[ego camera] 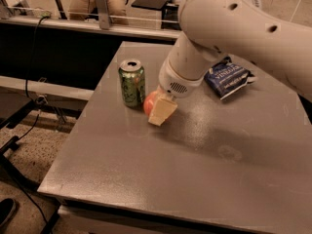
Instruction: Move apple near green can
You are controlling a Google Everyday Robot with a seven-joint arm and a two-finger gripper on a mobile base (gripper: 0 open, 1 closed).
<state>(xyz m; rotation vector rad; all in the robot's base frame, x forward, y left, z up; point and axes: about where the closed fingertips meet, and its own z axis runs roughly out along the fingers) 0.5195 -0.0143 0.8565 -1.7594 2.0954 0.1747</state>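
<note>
The green can (132, 82) stands upright on the left part of the grey table (204, 169); it has pale swirly print and a silver top. The red-orange apple (149, 102) sits just right of the can, almost touching it, and is mostly hidden by the gripper. My gripper (158, 108) reaches down from the big white arm (234, 28) and is opening around the apple; one cream-coloured finger (162, 112) covers the apple's near side and rests at the tabletop.
A dark blue chip bag (227, 78) lies on the table behind the arm, to the right. The table's left edge runs close beside the can. Black counters and a cable stand beyond the far edge.
</note>
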